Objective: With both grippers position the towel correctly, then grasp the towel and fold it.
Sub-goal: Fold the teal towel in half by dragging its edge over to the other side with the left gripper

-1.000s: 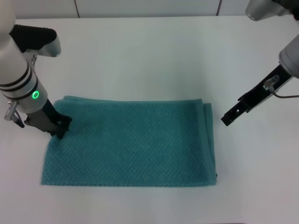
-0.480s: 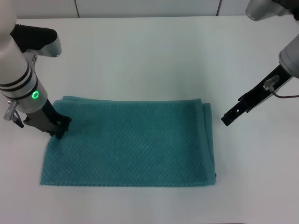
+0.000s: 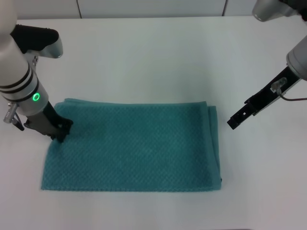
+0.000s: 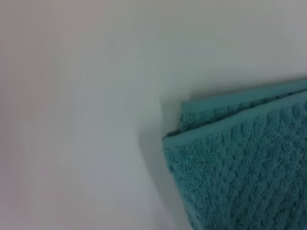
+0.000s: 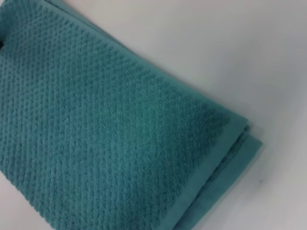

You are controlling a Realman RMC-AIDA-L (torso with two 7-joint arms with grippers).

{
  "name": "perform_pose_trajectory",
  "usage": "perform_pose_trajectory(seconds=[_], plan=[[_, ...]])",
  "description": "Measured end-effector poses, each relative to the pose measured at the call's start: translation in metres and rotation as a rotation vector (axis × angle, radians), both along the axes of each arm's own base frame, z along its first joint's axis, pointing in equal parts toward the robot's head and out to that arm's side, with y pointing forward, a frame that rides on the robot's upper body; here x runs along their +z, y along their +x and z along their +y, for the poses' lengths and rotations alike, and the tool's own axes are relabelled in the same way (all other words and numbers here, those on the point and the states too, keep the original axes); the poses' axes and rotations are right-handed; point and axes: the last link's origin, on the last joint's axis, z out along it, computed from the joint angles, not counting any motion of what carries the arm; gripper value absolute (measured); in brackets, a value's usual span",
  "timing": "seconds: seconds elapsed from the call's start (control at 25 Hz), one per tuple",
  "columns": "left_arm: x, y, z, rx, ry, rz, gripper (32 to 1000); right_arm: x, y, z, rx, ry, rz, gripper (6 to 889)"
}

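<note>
White tabletop (image 3: 153, 57) fills the scene, with the towel (image 3: 134, 146) spread flat on its near half, long side running across and already doubled, the layered edges showing at its right end. At the far-left corner the left gripper (image 3: 61, 133) comes down steeply and its tip presses into the cloth just inside the edge, probably to pin or pinch that corner so the towel can be squared up. Whether its fingers are parted or closed on the fabric cannot be told, since they are buried in the weave. The left wrist view shows only a stacked towel corner (image 4: 201, 129) against bare table. Further right, the right gripper (image 3: 233, 122) hangs above the table just beyond the towel's right edge, not touching it, seemingly waiting to take that side. Its finger state cannot be told either. The right wrist view looks down on the folded right end (image 5: 216, 158).
</note>
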Motion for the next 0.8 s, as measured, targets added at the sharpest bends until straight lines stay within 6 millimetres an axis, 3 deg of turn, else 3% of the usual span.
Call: perform_pose_trajectory(seconds=[0.8], plan=[[0.02,-0.009,0.005,-0.017,0.003,0.063,73,0.0,0.004,-0.001,-0.005,0.007,0.0,856]])
